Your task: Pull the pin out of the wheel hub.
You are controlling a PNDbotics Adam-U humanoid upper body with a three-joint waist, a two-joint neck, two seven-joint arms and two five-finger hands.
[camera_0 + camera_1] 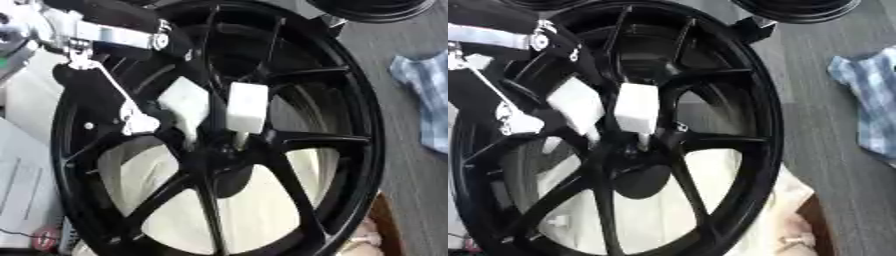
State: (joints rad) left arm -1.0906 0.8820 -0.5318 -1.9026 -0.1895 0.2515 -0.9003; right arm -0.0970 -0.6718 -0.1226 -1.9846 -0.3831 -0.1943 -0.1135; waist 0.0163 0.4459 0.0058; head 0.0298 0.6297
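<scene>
Reaching over wheel hub (219, 165) | left hand (131, 35) fingers (185, 102): black-tipped, spread, holding nothing

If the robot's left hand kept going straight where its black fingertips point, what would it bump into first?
Probably the left white pin at the black wheel's centre hub: the left hand points its black fingertips down at it. Depth is unclear.

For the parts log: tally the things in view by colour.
Black: 2, the wheel and another rim at the far edge
White: 2, the pins at the hub
Blue: 1, a cloth
Total: 5
</scene>
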